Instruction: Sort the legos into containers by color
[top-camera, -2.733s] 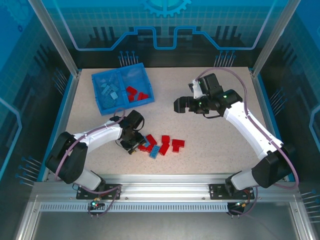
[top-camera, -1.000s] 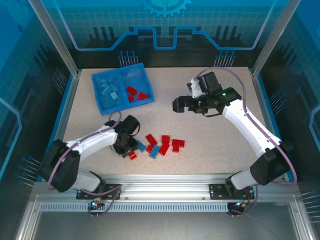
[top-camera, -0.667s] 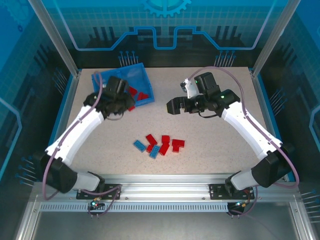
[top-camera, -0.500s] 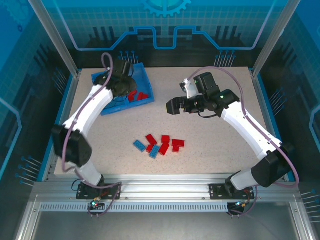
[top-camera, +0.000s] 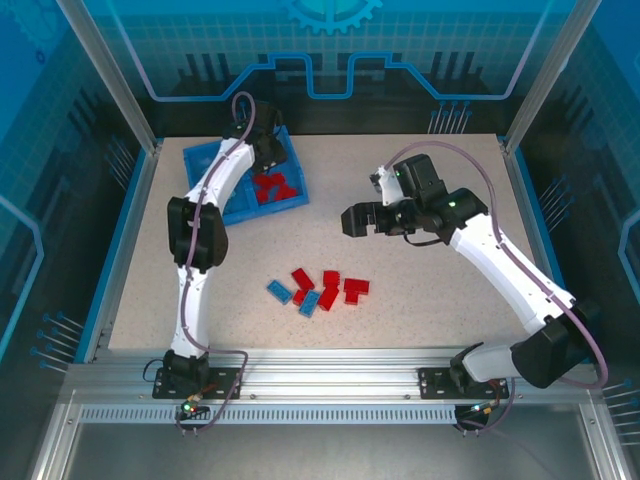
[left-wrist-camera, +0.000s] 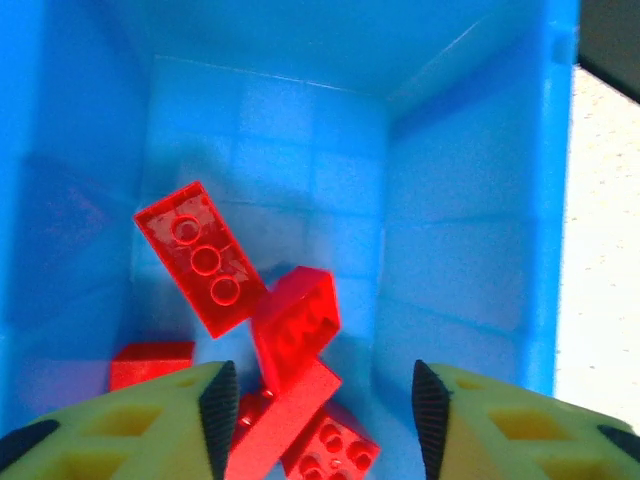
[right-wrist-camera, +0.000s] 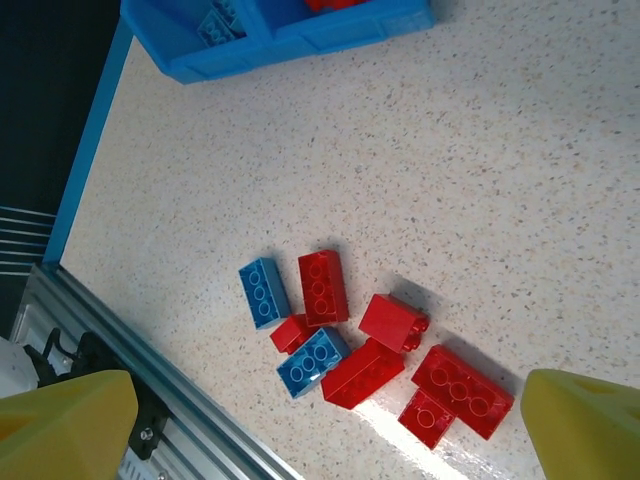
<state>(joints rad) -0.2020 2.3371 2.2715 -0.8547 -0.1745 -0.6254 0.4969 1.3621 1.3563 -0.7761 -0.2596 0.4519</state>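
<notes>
The blue tray (top-camera: 250, 212) sits at the table's back left. My left gripper (top-camera: 262, 150) hangs over its right compartment. In the left wrist view its jaws (left-wrist-camera: 325, 415) stand open above several red legos (left-wrist-camera: 200, 258) on the compartment floor; one red brick (left-wrist-camera: 298, 318) lies tilted just below the pads. A loose pile (top-camera: 320, 288) of red legos and two blue ones (right-wrist-camera: 263, 292) (right-wrist-camera: 312, 362) lies on the table's near middle. My right gripper (top-camera: 352, 220) hovers open above the table, right of the tray, empty (right-wrist-camera: 328, 385).
The tray's left compartment holds light blue bricks (right-wrist-camera: 220, 25). My left arm (top-camera: 195, 230) stretches up the table's left side to the tray. A metal rail (top-camera: 320, 365) runs along the near edge. Open tabletop lies between pile and tray.
My left gripper left the pile, swung to the tray's right compartment and opened there. The right gripper drifted slightly and stayed open.
</notes>
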